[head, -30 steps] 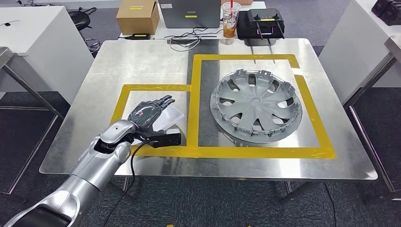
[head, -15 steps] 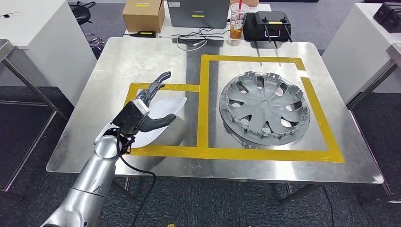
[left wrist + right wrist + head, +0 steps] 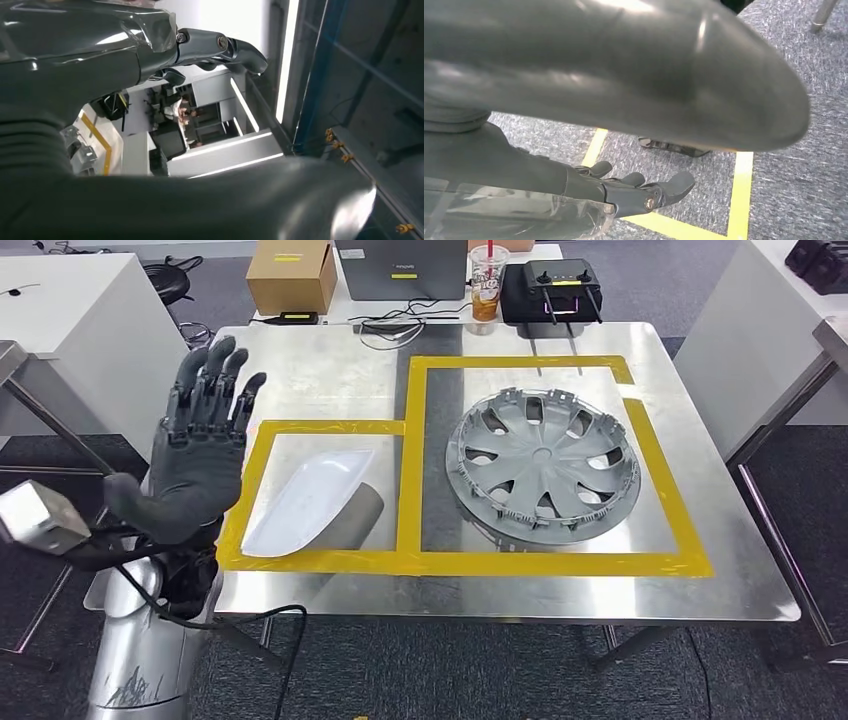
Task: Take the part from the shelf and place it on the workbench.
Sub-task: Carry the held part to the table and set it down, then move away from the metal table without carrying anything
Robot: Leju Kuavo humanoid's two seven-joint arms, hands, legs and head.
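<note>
A white, shell-shaped part lies flat on the steel workbench, inside the small yellow-taped square. My left hand is raised above the bench's left edge, palm toward the camera, fingers spread, holding nothing, clear of the part. In the left wrist view the left hand points up toward ceiling lights. My right hand hangs over grey carpet, fingers loosely extended, with nothing in it.
A grey wheel cover lies in the large yellow-taped frame to the right of the part. Behind the bench stand a cardboard box, a laptop, a drink cup and a black controller. White tables flank both sides.
My left hand has let go of the white part and risen up and leftward, away from the bench. The part stays in the small taped square.
</note>
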